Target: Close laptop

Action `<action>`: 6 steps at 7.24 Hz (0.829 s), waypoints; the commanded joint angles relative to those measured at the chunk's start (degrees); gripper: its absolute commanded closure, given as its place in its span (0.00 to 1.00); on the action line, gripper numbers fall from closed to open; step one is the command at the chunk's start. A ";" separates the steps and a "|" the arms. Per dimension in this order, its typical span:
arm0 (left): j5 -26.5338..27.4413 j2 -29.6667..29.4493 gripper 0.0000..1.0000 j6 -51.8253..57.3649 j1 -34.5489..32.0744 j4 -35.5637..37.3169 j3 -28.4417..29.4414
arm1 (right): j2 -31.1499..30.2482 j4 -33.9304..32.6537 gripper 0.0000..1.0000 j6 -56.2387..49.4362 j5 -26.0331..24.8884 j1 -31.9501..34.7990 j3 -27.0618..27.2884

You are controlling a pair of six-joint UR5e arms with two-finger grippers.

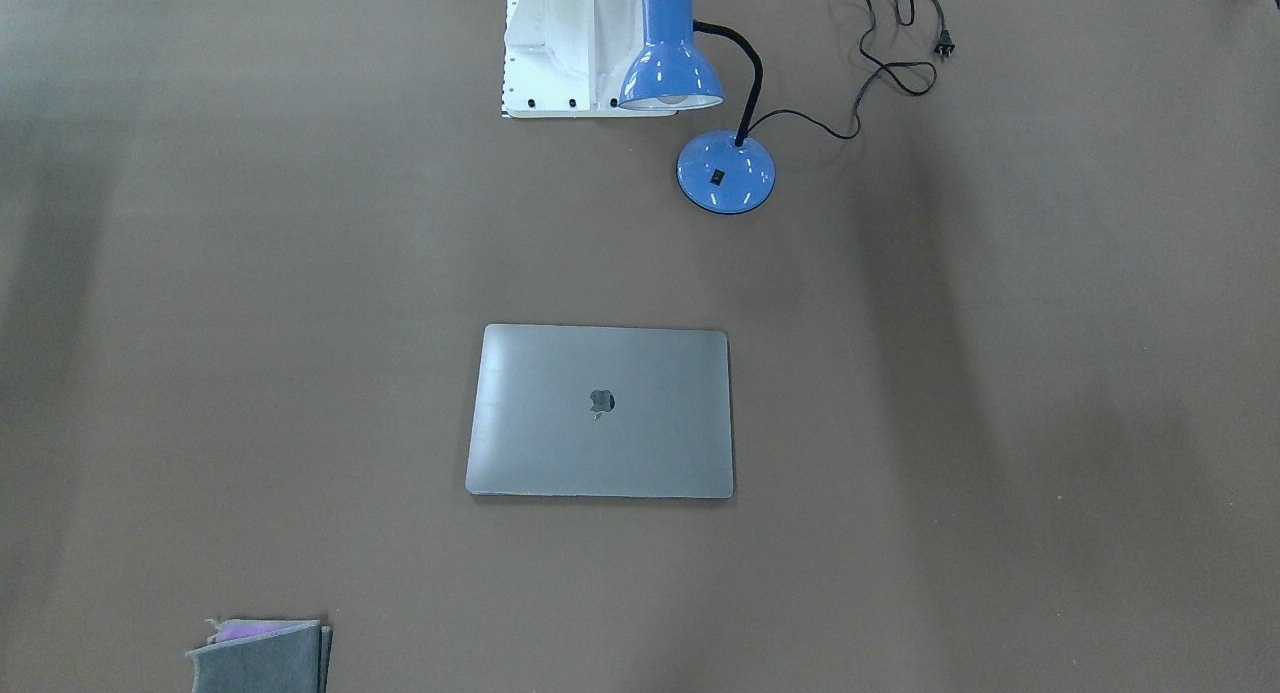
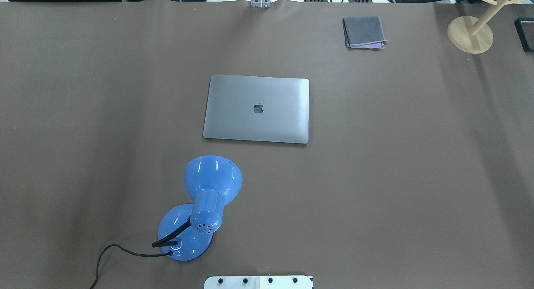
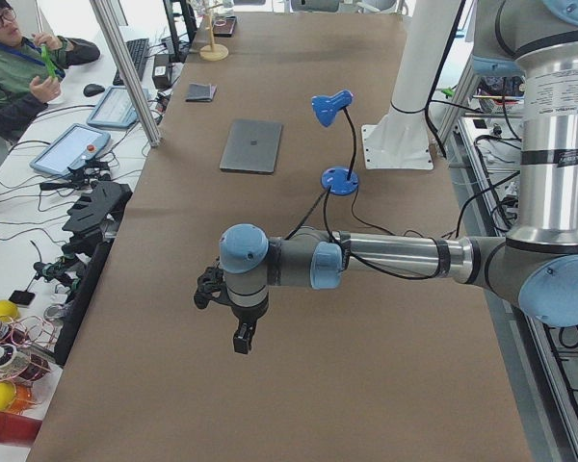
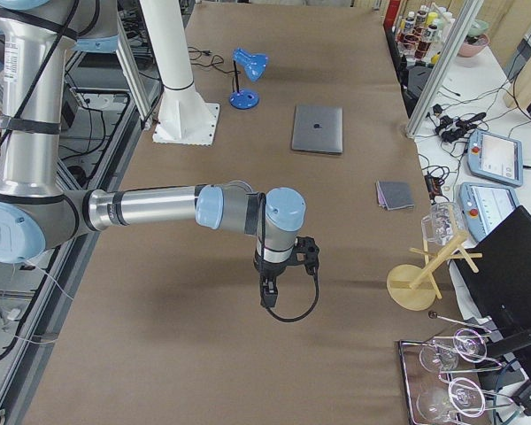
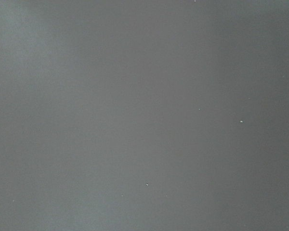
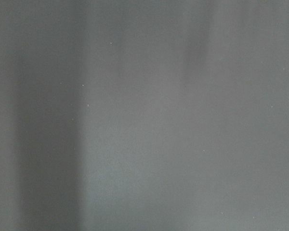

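My left gripper (image 3: 243, 339) and right gripper (image 4: 267, 297) hang over the table (image 2: 396, 176), well apart from the laptop (image 2: 256, 109). Released or clenched, I can't tell. The laptop lies mid-table, lid down flat, near the blue lamp (image 2: 212, 184).

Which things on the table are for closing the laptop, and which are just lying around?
For the job:
- laptop, its lid already flat down

Just lying about:
- blue desk lamp
- folded grey cloth
- wooden stand
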 commanded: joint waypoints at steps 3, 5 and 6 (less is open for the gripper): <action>0.08 0.10 0.01 0.07 0.42 0.06 -0.80 | 0.00 0.01 0.00 -0.36 1.50 0.00 0.08; -0.01 0.97 0.01 0.07 0.42 -0.12 -1.05 | 0.00 0.01 0.00 -0.36 1.41 0.00 0.08; -0.01 1.24 0.01 0.07 0.42 -0.12 -1.05 | -0.09 0.01 0.00 -0.36 1.50 0.00 0.08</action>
